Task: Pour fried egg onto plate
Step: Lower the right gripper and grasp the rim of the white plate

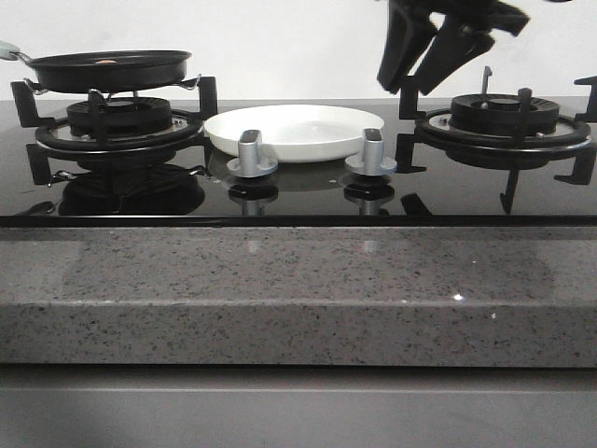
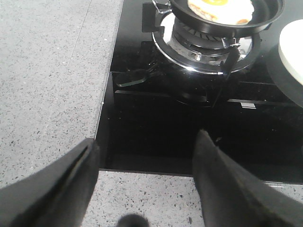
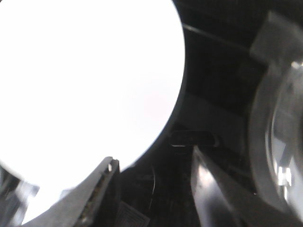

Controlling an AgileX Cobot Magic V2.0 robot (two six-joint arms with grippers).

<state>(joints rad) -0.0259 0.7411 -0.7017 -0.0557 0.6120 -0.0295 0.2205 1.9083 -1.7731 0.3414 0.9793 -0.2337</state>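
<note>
The fried egg (image 2: 221, 8), white with an orange yolk, lies in a black frying pan (image 1: 110, 70) on the left burner; in the front view only a sliver of the egg (image 1: 105, 62) shows over the pan's rim. The white plate (image 1: 294, 130) sits on the black glass hob between the two burners, behind two knobs. It also shows in the left wrist view (image 2: 292, 49) and the right wrist view (image 3: 85, 90). My right gripper (image 1: 407, 86) is open and empty, hanging above the plate's right edge. My left gripper (image 2: 147, 151) is open and empty over the hob's front edge, out of the front view.
Two silver knobs (image 1: 251, 154) (image 1: 371, 154) stand in front of the plate. The right burner (image 1: 504, 121) with its black pan support is bare. A grey speckled stone counter (image 1: 280, 299) runs along the front and to the left of the hob (image 2: 47, 85).
</note>
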